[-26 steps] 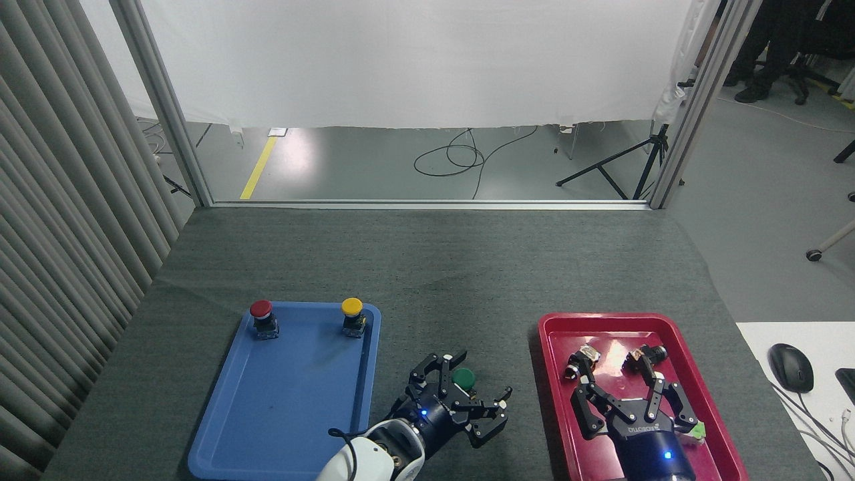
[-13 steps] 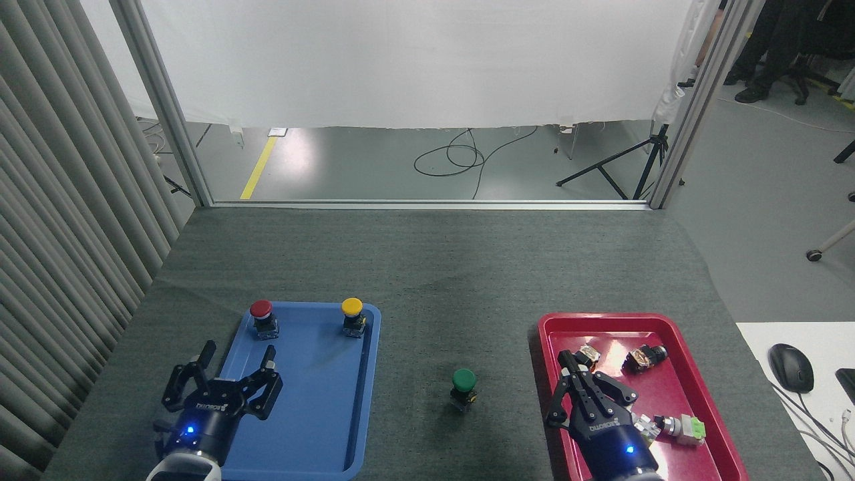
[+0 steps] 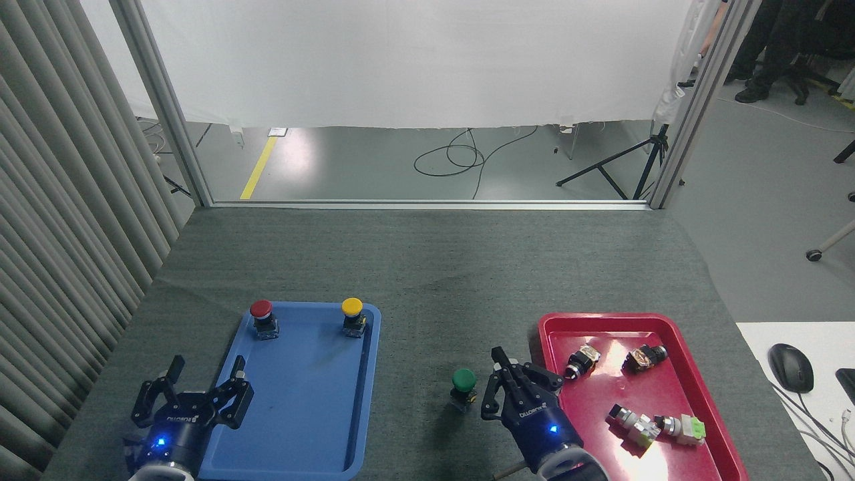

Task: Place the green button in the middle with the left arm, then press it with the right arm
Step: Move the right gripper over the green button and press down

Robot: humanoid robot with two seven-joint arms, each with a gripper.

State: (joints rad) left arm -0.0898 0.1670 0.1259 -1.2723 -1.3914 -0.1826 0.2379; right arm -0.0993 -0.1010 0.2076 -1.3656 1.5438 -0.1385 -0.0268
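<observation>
The small green-capped push button (image 3: 463, 384) stands upright on the dark grey cloth table (image 3: 427, 267), between the blue plastic tray (image 3: 294, 427) and the red plastic tray (image 3: 708, 414). Just beside it – the black right gripper (image 3: 502, 381) (fingers together, touching nothing). The black left gripper (image 3: 207, 382) is spread apart, over the blue tray's left edge.

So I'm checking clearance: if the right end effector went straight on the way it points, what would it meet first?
Probably nothing: the right end effector points up-table, passing just right of the green button over bare cloth; depth is unclear.
</observation>
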